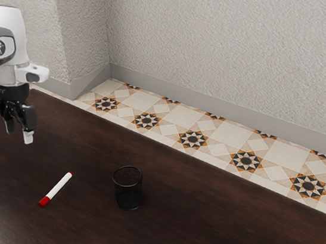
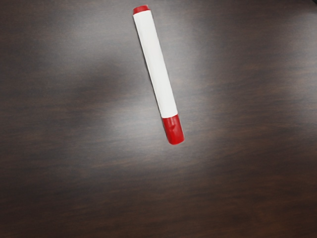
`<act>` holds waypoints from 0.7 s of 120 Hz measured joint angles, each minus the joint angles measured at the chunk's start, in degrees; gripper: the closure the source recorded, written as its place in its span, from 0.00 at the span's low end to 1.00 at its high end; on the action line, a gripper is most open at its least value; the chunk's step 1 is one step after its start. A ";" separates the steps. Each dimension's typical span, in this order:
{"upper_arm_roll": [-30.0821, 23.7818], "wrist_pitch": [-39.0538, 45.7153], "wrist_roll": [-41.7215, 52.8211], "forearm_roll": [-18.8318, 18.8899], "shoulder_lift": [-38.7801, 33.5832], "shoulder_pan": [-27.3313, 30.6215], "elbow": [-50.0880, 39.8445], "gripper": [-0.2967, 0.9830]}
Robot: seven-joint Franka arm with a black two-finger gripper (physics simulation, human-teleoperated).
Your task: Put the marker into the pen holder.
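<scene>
My gripper (image 1: pixel 19 134) is open above the table at the exterior view's left, its two fingertips apart with nothing between them. The white marker (image 1: pixel 59 188) with a red cap and red end lies flat on the dark table, lower in that view and toward its right from the gripper. In the wrist view the marker (image 2: pixel 156 64) lies below my hand, not touched. The black mesh pen holder (image 1: pixel 128 188) stands upright on the table, to the exterior view's right of the marker, its round mouth facing up.
The dark wooden table (image 1: pixel 210 218) has its far edge running toward the exterior view's right, with a corner there. Beyond it lie a patterned tile floor (image 1: pixel 169 121) and a pale textured wall (image 1: pixel 233 47).
</scene>
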 joint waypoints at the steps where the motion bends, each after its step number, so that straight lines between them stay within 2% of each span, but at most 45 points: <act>1: 0.00 0.63 0.01 0.14 -0.02 -0.10 -0.66 0.25; 12: -0.04 6.88 0.10 3.56 0.08 -2.96 -5.18 0.25; 22: 0.03 10.36 0.07 5.43 0.33 -4.62 -5.71 0.25; 28: 2.70 11.68 0.02 5.85 2.57 -5.77 -5.49 0.25; 35: 5.83 12.65 0.01 6.14 6.68 -6.79 -4.81 0.25; 47: 7.11 13.77 0.42 5.82 10.73 -7.37 -3.95 0.24; 84: 8.36 19.26 1.20 4.68 5.19 -9.94 -14.26 0.25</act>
